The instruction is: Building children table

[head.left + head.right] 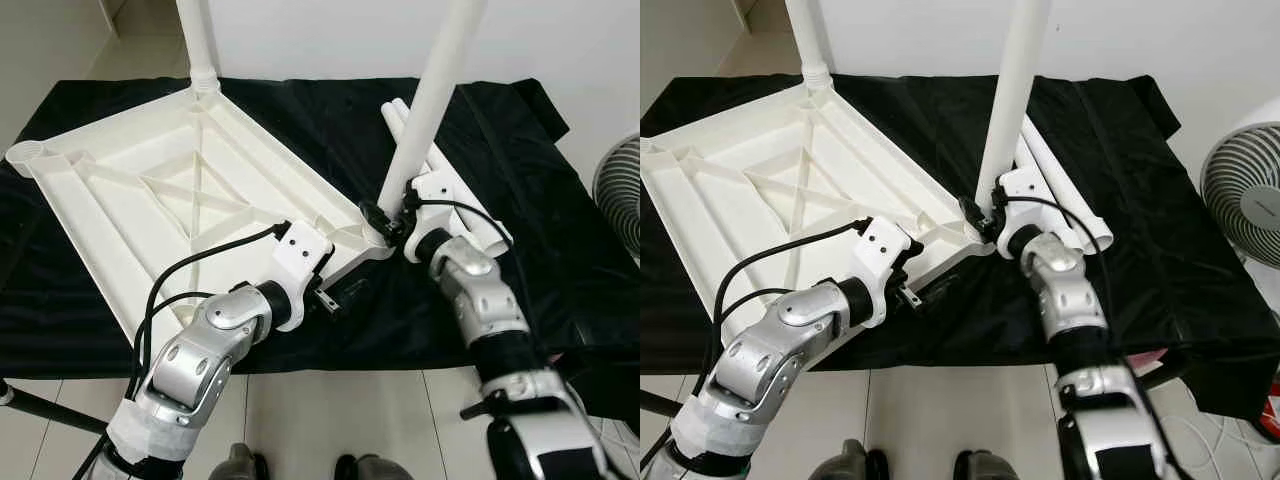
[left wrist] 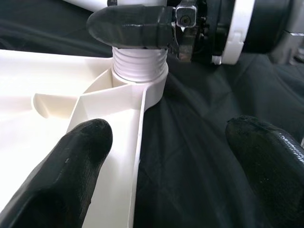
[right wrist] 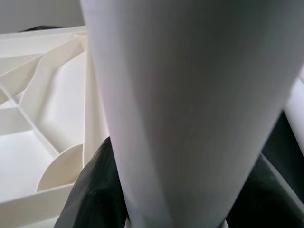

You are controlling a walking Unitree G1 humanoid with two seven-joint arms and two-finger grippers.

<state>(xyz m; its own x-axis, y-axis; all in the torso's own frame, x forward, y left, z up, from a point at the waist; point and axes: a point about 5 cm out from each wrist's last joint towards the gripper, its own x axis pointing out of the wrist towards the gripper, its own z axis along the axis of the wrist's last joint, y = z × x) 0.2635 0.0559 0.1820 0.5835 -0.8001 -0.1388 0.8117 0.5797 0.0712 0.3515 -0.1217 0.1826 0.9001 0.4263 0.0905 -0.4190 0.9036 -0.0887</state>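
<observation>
White plastic table top (image 1: 170,190) lies upside down on a black cloth (image 1: 520,230), ribbed underside facing up. One leg (image 1: 200,40) already stands upright in the far corner socket. A second leg (image 1: 430,105) stands in the near corner socket (image 2: 142,78), its long axis close to vertical with a slight lean toward the robot's right at the top. Its threaded end shows at the socket mouth in the left wrist view, so seating appears incomplete; this is a judgement.

Right gripper (image 1: 385,222) is clamped around the base of this leg, just above the socket, with one black finger (image 2: 128,23) wrapped across the leg above the thread. Right forearm reaches forward and slightly inward, wrist raised above the cloth.

Left gripper (image 1: 335,298) sits at the near edge of the table top, just beside the same corner, fingers (image 2: 61,171) spread apart with the table's edge between them but not closed on it. Left elbow is bent, forearm angled inward.

Two spare legs (image 1: 450,180) lie flat on the cloth beyond the right gripper. A fan (image 1: 1240,190) stands at the robot's right.

The next move likely turns on rotating the leg about its upright axis while the left gripper steadies the top.
</observation>
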